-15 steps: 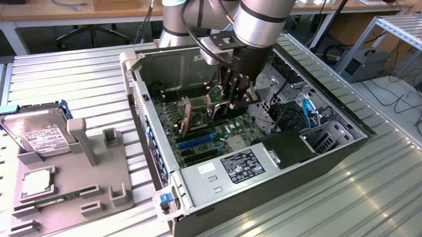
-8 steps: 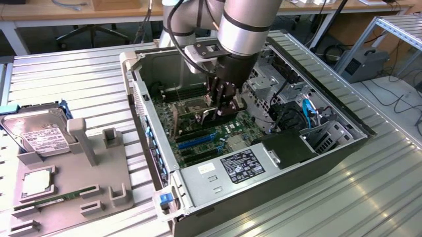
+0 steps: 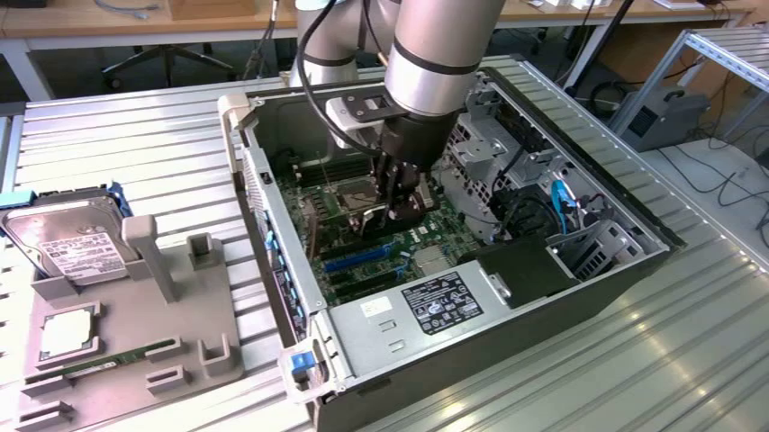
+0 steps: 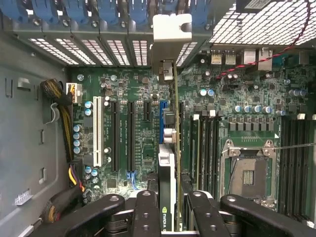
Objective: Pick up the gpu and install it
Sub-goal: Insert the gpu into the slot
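black two-finger gripper (image 4: 171, 200): is clamping a slim black rectangular gpu (image 4: 167, 173) | gpu: is standing edge-on inside open grey metal computer case (image 3: 255, 193), just over green motherboard (image 4: 123, 89), silver metal end bracket (image 4: 172, 34) meeting the rear slots

The gpu (image 4: 166, 173) has a bare silver metal bracket (image 4: 172, 32); motherboard (image 4: 133, 128) matt green; tool (image 4: 173, 197) smooth black.

The arm (image 3: 438, 45) reaches straight down into the open computer case (image 3: 256, 171), its wrist upright over the case's middle. The gripper (image 3: 401, 202) sits low inside the case, fingers (image 4: 146, 212) clamped on the gpu (image 4: 167, 168), held edge-on.
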`<act>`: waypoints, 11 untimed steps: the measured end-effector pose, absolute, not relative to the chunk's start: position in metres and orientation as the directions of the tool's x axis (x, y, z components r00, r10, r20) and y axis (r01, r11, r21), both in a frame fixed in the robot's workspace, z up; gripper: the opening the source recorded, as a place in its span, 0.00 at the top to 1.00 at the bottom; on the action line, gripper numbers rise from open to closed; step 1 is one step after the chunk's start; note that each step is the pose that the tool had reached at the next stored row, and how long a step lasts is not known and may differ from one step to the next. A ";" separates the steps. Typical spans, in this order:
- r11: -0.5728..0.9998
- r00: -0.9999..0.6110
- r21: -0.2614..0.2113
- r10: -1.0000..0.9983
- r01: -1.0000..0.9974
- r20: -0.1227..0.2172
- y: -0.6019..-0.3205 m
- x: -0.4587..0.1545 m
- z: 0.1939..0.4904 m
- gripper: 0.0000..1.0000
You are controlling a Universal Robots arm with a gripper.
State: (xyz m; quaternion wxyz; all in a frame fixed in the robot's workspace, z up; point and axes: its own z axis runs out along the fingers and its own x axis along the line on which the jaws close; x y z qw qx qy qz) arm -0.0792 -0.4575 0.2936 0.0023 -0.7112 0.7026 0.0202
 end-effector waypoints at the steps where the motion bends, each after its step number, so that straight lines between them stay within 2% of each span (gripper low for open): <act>1: -0.014 0.013 0.024 -0.999 -1.000 -0.031 -0.458 -0.079 0.293 0.73; 11: -0.014 0.014 0.016 -0.999 -1.000 -0.031 -0.457 -0.087 0.282 0.73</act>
